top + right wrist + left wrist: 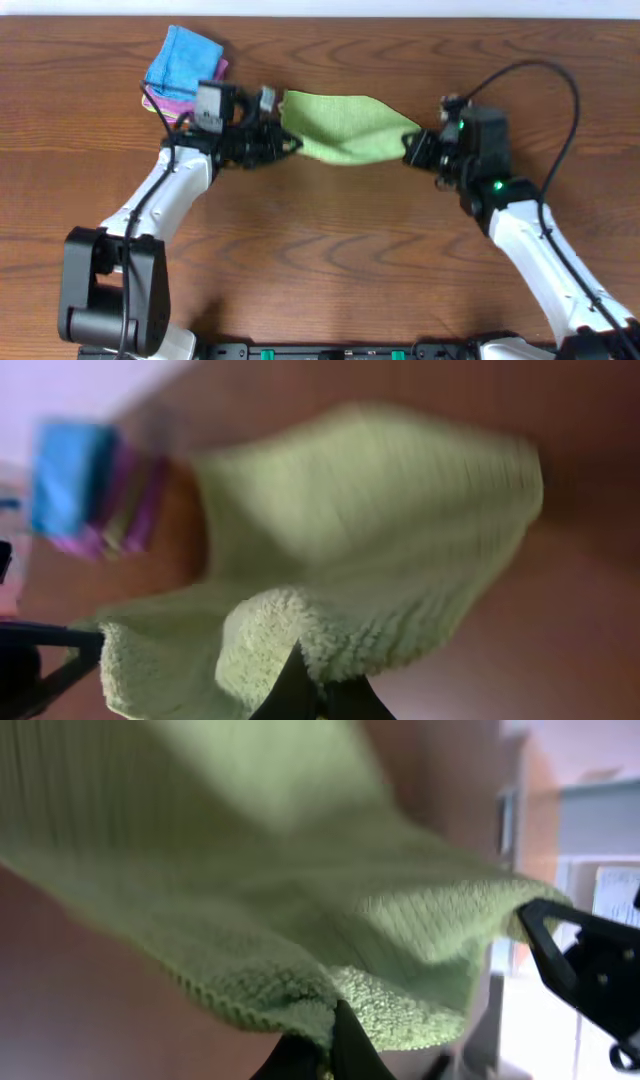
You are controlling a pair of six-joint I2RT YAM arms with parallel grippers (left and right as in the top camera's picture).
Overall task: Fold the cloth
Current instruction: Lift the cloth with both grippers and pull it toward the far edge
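Wrist views, closest: left tool (322, 1045) clamped shut on a hemmed corner of the cloth (300, 910). Right tool (315, 695) likewise pinched shut on a bunched corner.

Overhead: cloth slung between the two, just past desk (320, 270) centre toward 12 o'clock. Left tool at its 9 o'clock end, right tool at its 3 o'clock end. Looks partly lifted; can't tell if the far edge touches the desk.

Farther out, 10 o'clock: blue cloth (182, 55) stacked on purple cloth (172, 103), near the left wrist, not involved.

Step, my read: both corners gripped, cloth being swung up to spread it out, no fold yet. Next move calls for carrying both corners together, same pace, up and away past the far edge, then laying the cloth flat.
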